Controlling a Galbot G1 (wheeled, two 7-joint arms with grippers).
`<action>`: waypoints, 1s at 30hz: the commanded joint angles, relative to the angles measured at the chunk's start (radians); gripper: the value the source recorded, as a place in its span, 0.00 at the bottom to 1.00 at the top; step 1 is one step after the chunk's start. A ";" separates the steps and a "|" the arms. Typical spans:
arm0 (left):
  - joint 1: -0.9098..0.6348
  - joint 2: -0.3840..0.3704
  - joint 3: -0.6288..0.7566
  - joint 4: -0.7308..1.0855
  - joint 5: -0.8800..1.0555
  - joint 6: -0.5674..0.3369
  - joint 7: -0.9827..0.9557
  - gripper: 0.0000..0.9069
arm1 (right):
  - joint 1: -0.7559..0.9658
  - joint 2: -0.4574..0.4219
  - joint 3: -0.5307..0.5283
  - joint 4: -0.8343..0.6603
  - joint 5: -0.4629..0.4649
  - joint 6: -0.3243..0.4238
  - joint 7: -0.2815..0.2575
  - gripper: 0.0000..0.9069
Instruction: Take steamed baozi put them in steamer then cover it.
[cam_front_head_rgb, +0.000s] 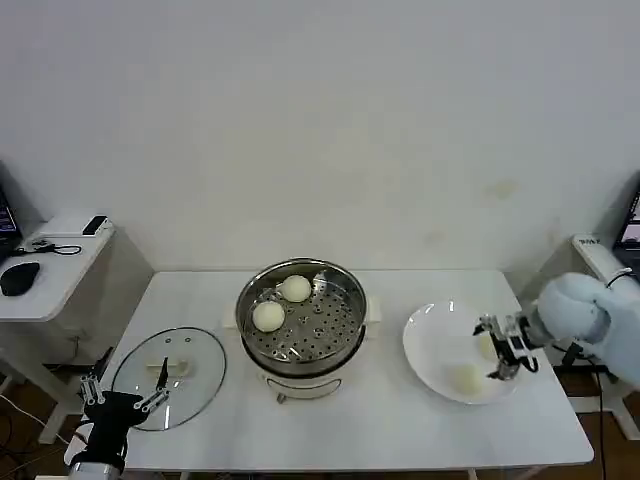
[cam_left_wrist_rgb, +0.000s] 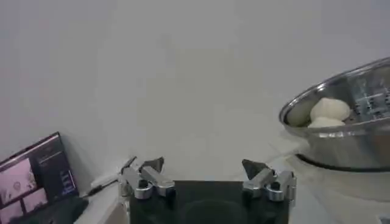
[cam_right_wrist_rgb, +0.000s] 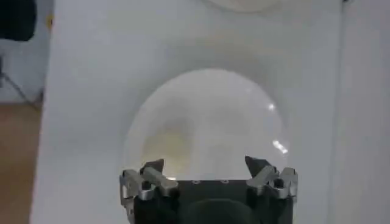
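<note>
**Right gripper over the plate, two buns already in the pot**

Presently the right gripper, fingers spread wide and empty, hangs above the flat white plate. One pale yellow round bun lies directly under it; another sits just nearer the table's front edge. Off toward the left arm stands the shiny round stainless-steel steamer, with two creamy buns touching on its perforated tray. Left gripper, also wide open, rests beside the glass lid.
</note>
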 joint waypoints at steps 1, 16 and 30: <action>0.001 0.001 0.000 0.005 0.009 0.001 -0.001 1.00 | -0.265 -0.014 0.190 -0.030 -0.082 0.049 -0.018 1.00; 0.006 -0.005 -0.018 0.024 0.014 -0.002 -0.001 1.00 | -0.234 0.131 0.160 -0.173 -0.076 0.018 0.006 1.00; 0.001 -0.008 -0.021 0.033 0.024 -0.006 -0.002 1.00 | -0.220 0.175 0.135 -0.234 -0.074 -0.001 0.015 0.82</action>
